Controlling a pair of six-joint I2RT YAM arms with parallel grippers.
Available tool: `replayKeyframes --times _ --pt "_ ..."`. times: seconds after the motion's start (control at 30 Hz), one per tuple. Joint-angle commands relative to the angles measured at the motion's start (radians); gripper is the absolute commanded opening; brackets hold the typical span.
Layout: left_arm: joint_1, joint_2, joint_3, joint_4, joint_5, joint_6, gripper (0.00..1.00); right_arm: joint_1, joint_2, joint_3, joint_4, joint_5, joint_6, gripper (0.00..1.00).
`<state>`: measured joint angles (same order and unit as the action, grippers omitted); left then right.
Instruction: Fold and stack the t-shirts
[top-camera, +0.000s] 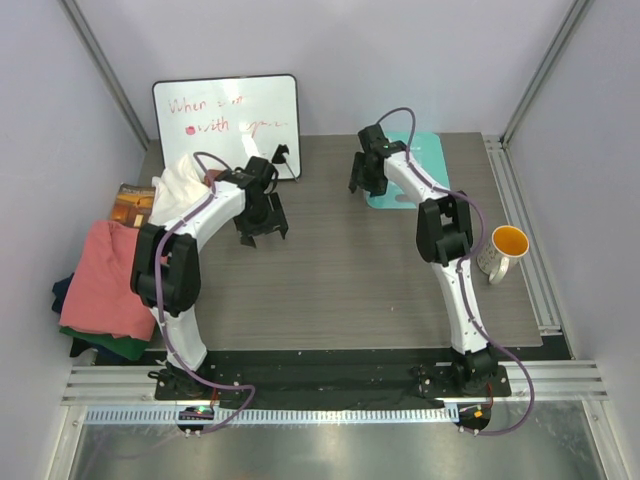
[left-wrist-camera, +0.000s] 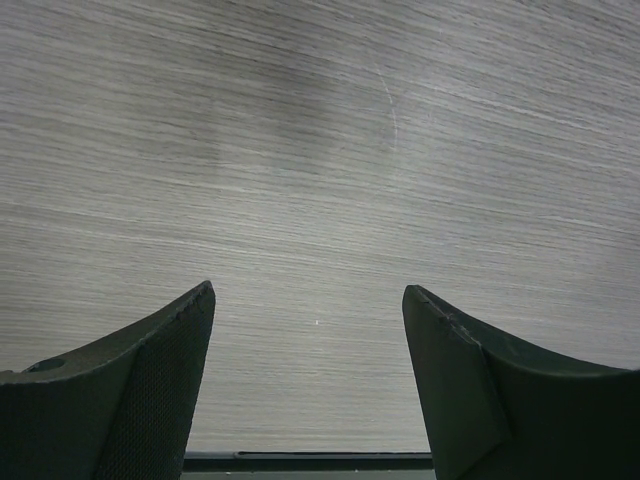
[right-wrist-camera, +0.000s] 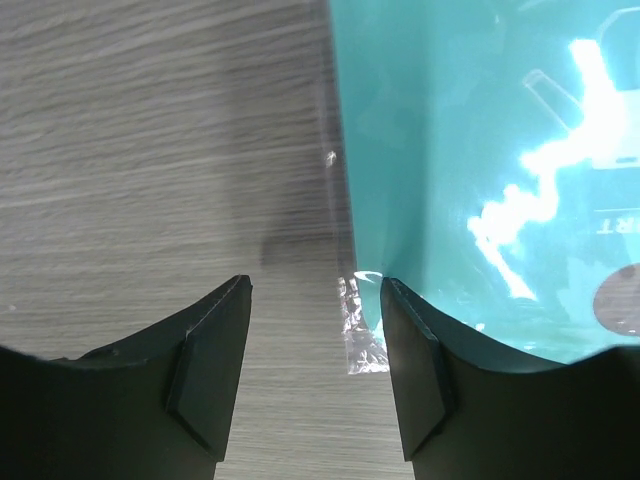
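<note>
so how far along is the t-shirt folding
Done: nothing that shows. The white t-shirt, salmon-pink one, dark green one and navy one lie heaped at the left side of the table, none folded. In hand: nothing; the left tool is open over bare wood, and the right tool is open at the teal mat edge. Left: all folding and stacking.

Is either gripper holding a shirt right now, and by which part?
Nothing is held: left gripper open over the table, right gripper open at the teal mat edge.
</note>
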<state>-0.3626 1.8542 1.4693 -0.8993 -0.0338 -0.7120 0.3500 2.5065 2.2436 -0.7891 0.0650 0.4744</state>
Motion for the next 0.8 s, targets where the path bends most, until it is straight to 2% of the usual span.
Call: replayKeyframes --times 0.0,0.2,0.47,0.63,0.73,0.77 --pt "0.017 -0.059 0.013 0.003 -0.018 0.025 0.76 -0.111 0.035 -0.055 -0.091 0.05 -0.007 0.61" --pt "0.036 -0.059 0.006 0.026 0.0 0.02 0.77 -0.181 0.023 -0.015 -0.111 0.042 -0.008 0.61" --pt "0.047 -0.041 0.011 0.04 0.023 0.025 0.77 -0.187 -0.015 -0.061 -0.122 0.042 -0.008 0.61" --pt "0.053 -0.036 -0.001 0.054 0.031 0.025 0.77 -0.187 -0.103 -0.122 -0.007 -0.051 -0.006 0.61" --pt "0.053 -0.03 0.003 0.043 0.069 0.025 0.77 -0.186 -0.106 -0.06 0.001 -0.134 -0.023 0.61" --pt "0.053 -0.033 -0.006 0.046 0.071 0.025 0.76 -0.184 -0.091 0.008 -0.01 -0.154 -0.023 0.61"
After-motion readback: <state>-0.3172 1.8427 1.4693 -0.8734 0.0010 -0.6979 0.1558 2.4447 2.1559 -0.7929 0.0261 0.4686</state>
